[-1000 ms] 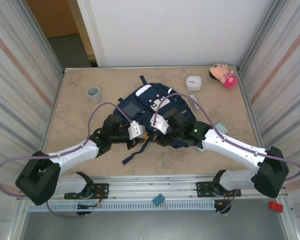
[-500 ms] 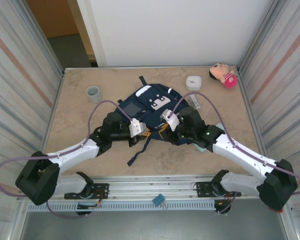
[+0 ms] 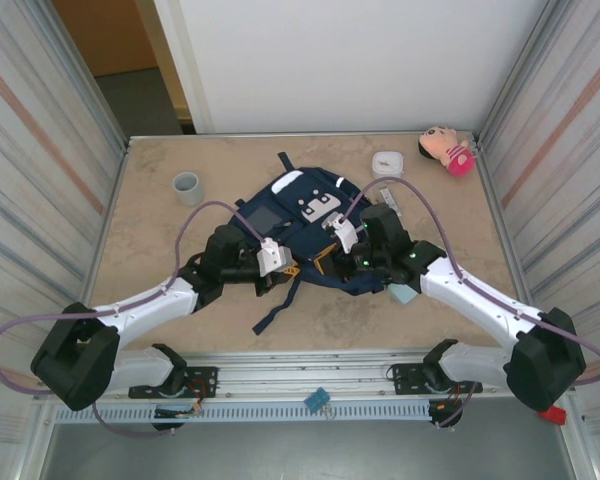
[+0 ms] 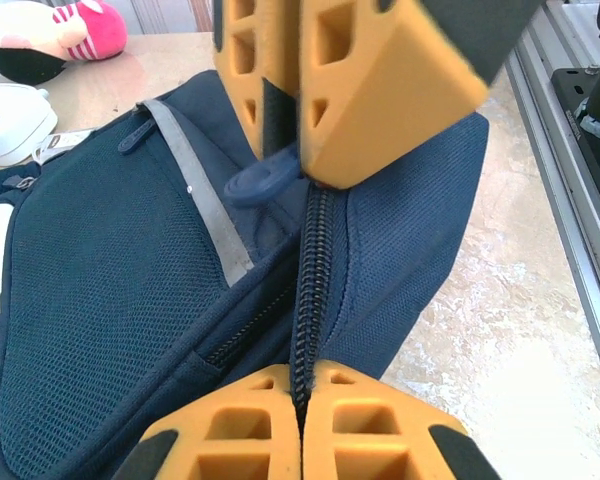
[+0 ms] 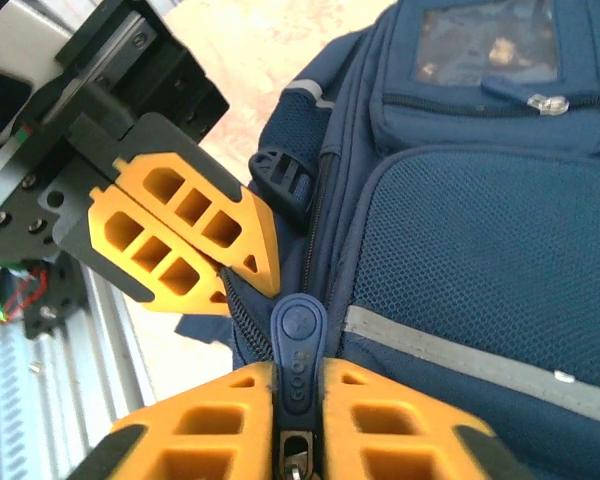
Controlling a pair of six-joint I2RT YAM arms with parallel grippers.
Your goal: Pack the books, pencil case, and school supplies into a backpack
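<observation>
The navy backpack [image 3: 305, 222] lies flat in the middle of the table. My left gripper [image 4: 305, 378] is shut on the zip tape at the bag's near edge [image 4: 400, 250]. My right gripper [image 5: 298, 372] is shut on the blue rubber zipper pull [image 5: 298, 335], right next to the left fingers [image 5: 195, 235]. From above, both grippers [image 3: 290, 266] [image 3: 327, 258] meet at the bag's front rim. The pale teal pencil case [image 3: 401, 293] peeks out beneath the right arm. A narrow grey-white bar [image 3: 390, 198] of the school supplies lies right of the bag. The books are out of view.
A white rounded box [image 3: 387, 163] and a pink plush toy [image 3: 445, 150] sit at the back right, a grey cup [image 3: 186, 187] at the back left. A loose dark strap [image 3: 277, 305] trails toward the front edge. Metal walls enclose both sides.
My right gripper has gone from open to shut on the zipper pull, and its arm has swung a little to the right. The left arm has stayed put.
</observation>
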